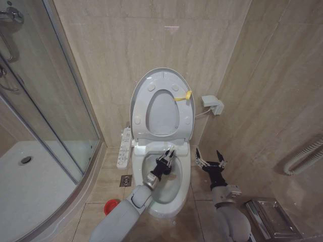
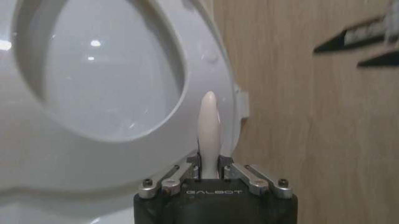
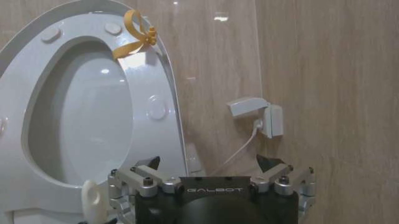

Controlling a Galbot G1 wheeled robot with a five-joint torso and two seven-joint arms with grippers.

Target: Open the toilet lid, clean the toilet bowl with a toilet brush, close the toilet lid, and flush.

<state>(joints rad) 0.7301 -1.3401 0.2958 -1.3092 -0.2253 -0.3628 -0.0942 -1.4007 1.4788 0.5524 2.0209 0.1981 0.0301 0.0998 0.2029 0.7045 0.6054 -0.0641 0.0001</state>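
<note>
Beige stone-look tile covers the walls and floor of this small bathroom, and from the head view the toilet sits in the corner with the toilet lid (image 1: 162, 80) and seat both raised against the back wall, a little yellow tag (image 1: 184, 96) tied at the lid's right edge. The white toilet bowl (image 1: 166, 194) lies open below, and the left gripper (image 1: 167, 157) reaches over it, its fingers closed on the thin white handle of the toilet brush (image 1: 168, 153). The right gripper (image 1: 210, 162) hangs beside the bowl's right side over the floor tiles, fingers spread apart and holding nothing. A glass shower enclosure (image 1: 45, 116) with a white shower tray (image 1: 30, 181) stands to the left, a long control panel (image 1: 123, 147) runs along the bowl's left side, a red holder cup (image 1: 111, 206) sits on the floor by the left arm, and a white wall socket (image 1: 212, 104) is fixed to the right-hand wall. In the left wrist view the brush handle (image 2: 208, 135) stands up between the clamped fingers, with the raised seat (image 2: 93, 93) behind it and tile alongside. In the right wrist view the open fingers (image 3: 145, 175) frame the raised lid (image 3: 81, 93), the tag (image 3: 134, 35), the socket (image 3: 259, 116) and its cord (image 3: 243, 147).
</note>
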